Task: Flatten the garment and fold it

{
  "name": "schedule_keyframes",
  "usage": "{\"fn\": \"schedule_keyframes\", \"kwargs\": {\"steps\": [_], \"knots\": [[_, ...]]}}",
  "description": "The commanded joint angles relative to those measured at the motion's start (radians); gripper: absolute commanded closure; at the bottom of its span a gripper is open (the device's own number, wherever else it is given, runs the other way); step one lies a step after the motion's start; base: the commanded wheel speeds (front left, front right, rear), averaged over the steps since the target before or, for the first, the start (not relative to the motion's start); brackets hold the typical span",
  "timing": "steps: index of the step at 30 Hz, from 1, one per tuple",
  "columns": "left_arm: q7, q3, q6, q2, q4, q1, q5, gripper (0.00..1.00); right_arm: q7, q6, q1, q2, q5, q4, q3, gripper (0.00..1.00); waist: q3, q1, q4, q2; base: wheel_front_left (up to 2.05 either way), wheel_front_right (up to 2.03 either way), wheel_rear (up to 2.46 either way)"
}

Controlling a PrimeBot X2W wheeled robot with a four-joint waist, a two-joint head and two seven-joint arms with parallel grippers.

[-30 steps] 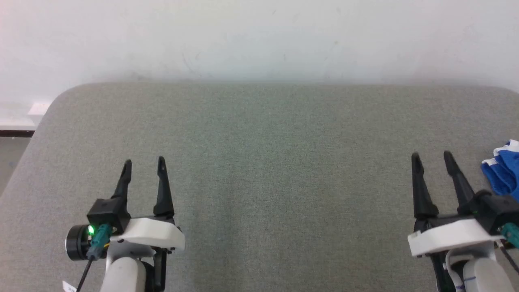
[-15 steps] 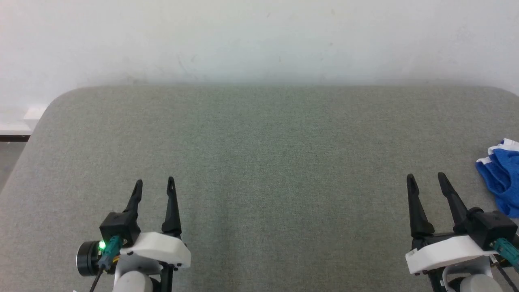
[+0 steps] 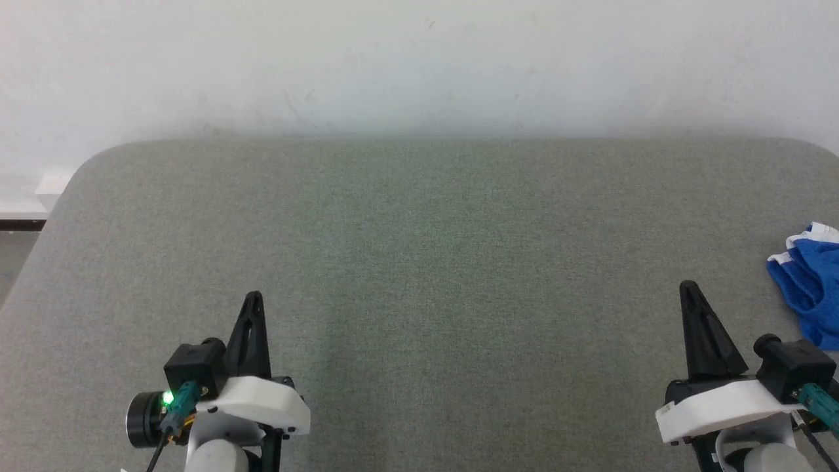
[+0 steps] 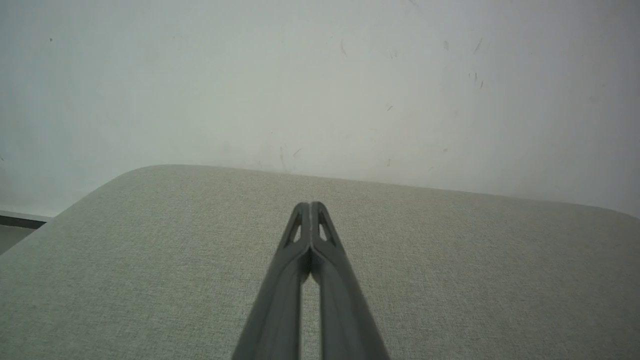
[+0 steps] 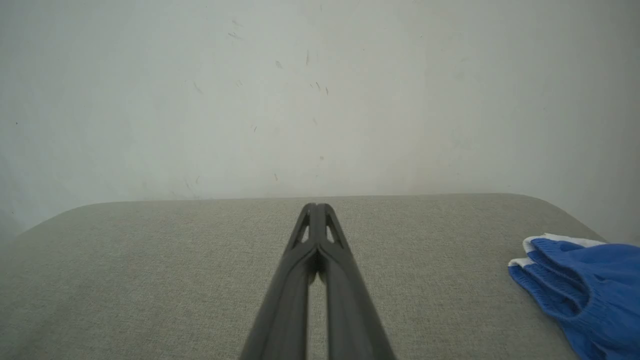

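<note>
The garment (image 3: 809,288) is a bunched bright blue piece with white trim, lying at the far right edge of the grey table (image 3: 419,229); the picture's edge cuts it off. It also lies low on the right of the right wrist view, garment (image 5: 580,290). My right gripper (image 3: 688,286) hovers over the table just left of the garment, apart from it, fingers pressed together on nothing. At the lower left my left gripper (image 3: 253,297) is shut and empty too. Each wrist view shows its own gripper's fingertips touching: left gripper (image 4: 311,205), right gripper (image 5: 315,206).
The table is covered in grey-green fabric and has rounded far corners. A white wall (image 3: 419,59) rises right behind its far edge. Past the table's left edge are a dark strip and a bit of floor (image 3: 16,226).
Both grippers have gone from open to shut on nothing. The camera has tilted a little, so the whole picture has shifted. Both grippers now sit lower in the view than a second ago.
</note>
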Motion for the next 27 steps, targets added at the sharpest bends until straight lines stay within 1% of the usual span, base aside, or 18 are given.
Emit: {"fn": "schedule_keyframes", "kwargs": {"steps": [1,27], "knots": [[0.007,0.002,-0.003,0.000,-0.011,0.005,0.008,1.00,0.009,0.000,0.001,0.000,-0.008,-0.006,0.003,1.00,0.000,0.0000,-0.001,0.0000,0.00,0.00,0.00],[0.058,0.009,-0.013,-0.003,-0.064,0.026,0.041,1.00,0.060,-0.001,0.004,0.001,-0.039,-0.034,0.015,1.00,0.002,0.0000,-0.017,0.0000,0.00,0.00,0.00]]}}
